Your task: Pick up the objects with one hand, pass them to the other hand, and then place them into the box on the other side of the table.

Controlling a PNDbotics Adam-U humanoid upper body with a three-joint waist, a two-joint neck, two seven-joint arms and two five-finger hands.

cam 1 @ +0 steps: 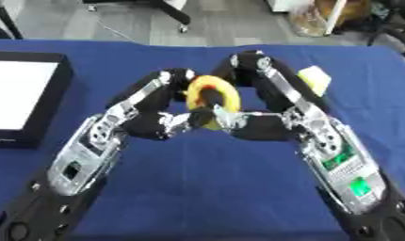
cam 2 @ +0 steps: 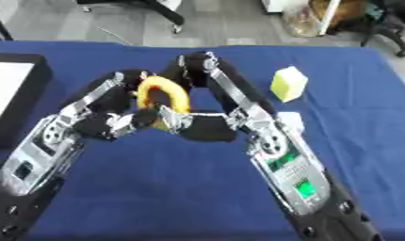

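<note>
The yellow ring (cam 1: 212,94), with an orange-red tinge along its upper rim, sits upright between your two hands at mid-table, held off the blue cloth, its open hole facing roughly toward the camera. It looks smooth and rounded, doughnut-like, probably soft plastic or foam, though that is a guess. Your left hand (cam 1: 153,109) curls round the ring's left side; your right hand (cam 1: 257,104) closes on it from the right, with one dark finger seemingly poked through the hole. Both hands touch the ring, so this reads as mid-handover; I can't tell which one carries the load. What matters next: the black box (cam 1: 64,89) with its white inside lies at the left edge, well apart from the ring and on your left hand's side, so the left hand is the nearer one to finish the placing. If that holds, the right hand must let go first and slide its finger out along the hole's axis, or the ring could snag. Farther out, a pale yellow block (cam 2: 289,83), matte and spongy-looking with squared edges, rests on the blue tablecloth (cam 1: 214,188) just beyond your right arm, untouched. The cloth lies flat and matte under everything; floor and chair legs show beyond the far edge.
</note>
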